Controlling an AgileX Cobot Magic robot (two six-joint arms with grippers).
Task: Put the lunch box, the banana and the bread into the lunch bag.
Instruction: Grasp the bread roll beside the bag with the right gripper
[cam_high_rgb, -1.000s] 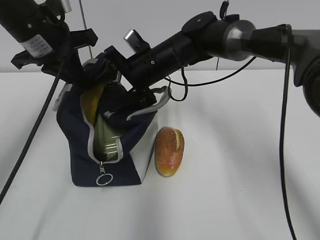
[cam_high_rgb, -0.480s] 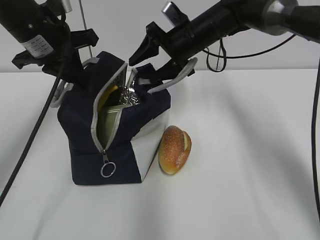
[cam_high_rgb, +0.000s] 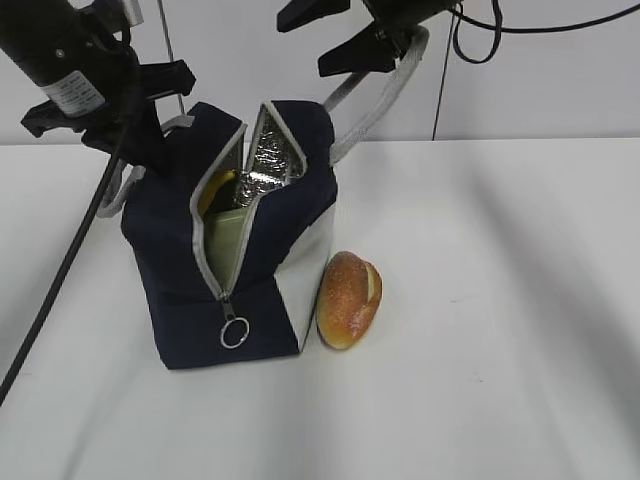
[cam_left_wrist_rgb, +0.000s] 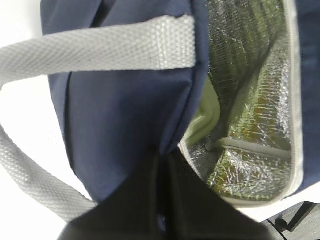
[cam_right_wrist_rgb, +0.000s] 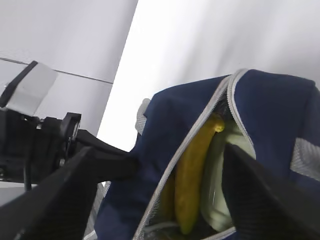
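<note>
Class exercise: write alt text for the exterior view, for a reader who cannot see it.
An open navy lunch bag on a white table holds the banana and green-lidded lunch box; the bread lies outside against its white side. The right tool hangs open above; the left tool pinches the bag's left edge.

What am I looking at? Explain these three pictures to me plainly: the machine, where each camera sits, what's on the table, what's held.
This is a robot with two arms, and each arm ends in a two-fingered gripper. One picture is taken from in front of the table. The other two come from small cameras on the wrists, looking past the fingers.

On the white table stands a navy lunch bag, unzipped. Inside it are a yellow banana and a lunch box with a green lid. A bread roll lies outside, right next to the bag.

The left gripper is shut on the bag's fabric edge, holding it open. The right gripper hangs above the bag, open. A grey handle stretches up to it. I can't tell whether the handle is hooked on it.
</note>
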